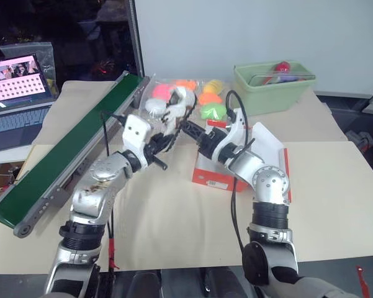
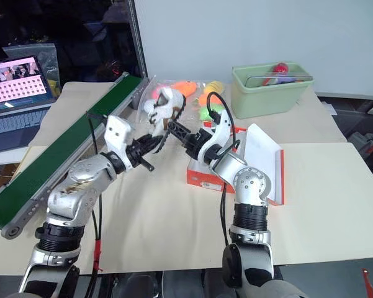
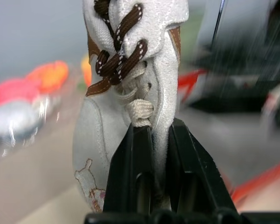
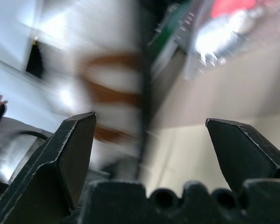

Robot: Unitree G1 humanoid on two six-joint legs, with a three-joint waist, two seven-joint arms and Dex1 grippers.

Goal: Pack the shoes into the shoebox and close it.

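A whitish shoe (image 1: 175, 103) with brown laces hangs in the air above the table, left of the shoebox. My left gripper (image 1: 166, 131) is shut on it, and in the left wrist view its black fingers (image 3: 130, 158) pinch the shoe (image 3: 130, 70) by its edge near the laces. My right gripper (image 1: 190, 130) stands open just to the right of the shoe, with nothing between its fingertips (image 4: 79, 135). The shoe (image 4: 112, 93) is a blur ahead of them. The orange-red shoebox (image 1: 212, 178) lies open on the table under my right arm, its white lid (image 1: 268, 146) flapped back.
A long green conveyor belt (image 1: 68, 152) runs along the table's left side. A pale green bin (image 1: 273, 87) stands at the back right, and a clear bag of coloured toys (image 1: 202, 96) lies at the back middle. A laptop (image 1: 15, 93) sits off to the left.
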